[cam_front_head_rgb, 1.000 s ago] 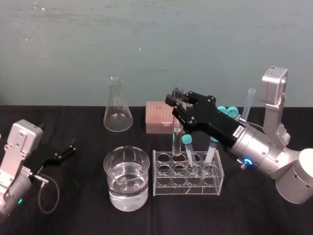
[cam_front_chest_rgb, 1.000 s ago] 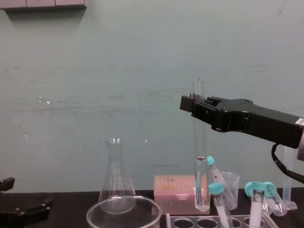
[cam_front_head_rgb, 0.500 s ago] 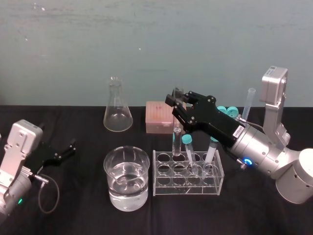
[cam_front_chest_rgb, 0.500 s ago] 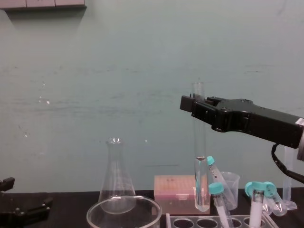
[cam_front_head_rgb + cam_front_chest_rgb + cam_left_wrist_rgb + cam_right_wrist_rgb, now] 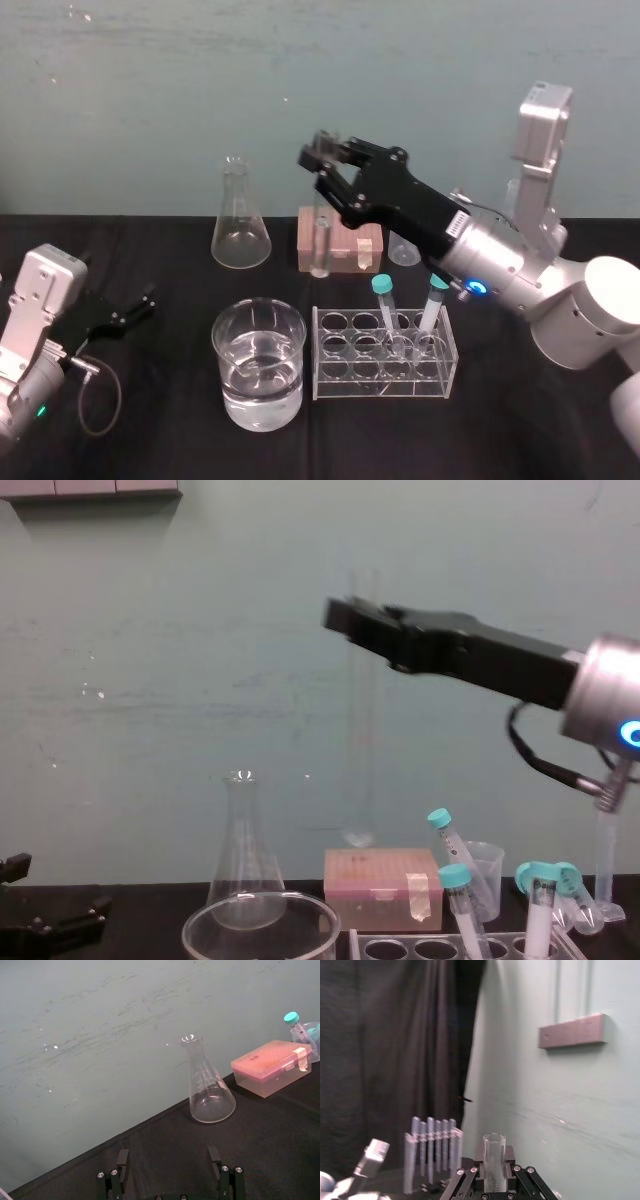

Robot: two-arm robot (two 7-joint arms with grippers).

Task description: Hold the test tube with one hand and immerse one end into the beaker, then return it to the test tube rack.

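The right gripper [image 5: 322, 162] pinches the tube [image 5: 320, 243] near its open top. The tube hangs upright above and behind the beaker [image 5: 217, 345], clear of the rack [image 5: 322, 345] that stands just right of the beaker. The hold is high on smooth glass, so a quick swing could make the tube tilt or slip. Lowered off-centre, its rounded end could strike the beaker's rim, cracking glass or spilling water [image 5: 260, 385]. The left gripper [image 5: 125, 312] lies wide open on the bench [image 5: 160, 440], well left of the beaker.
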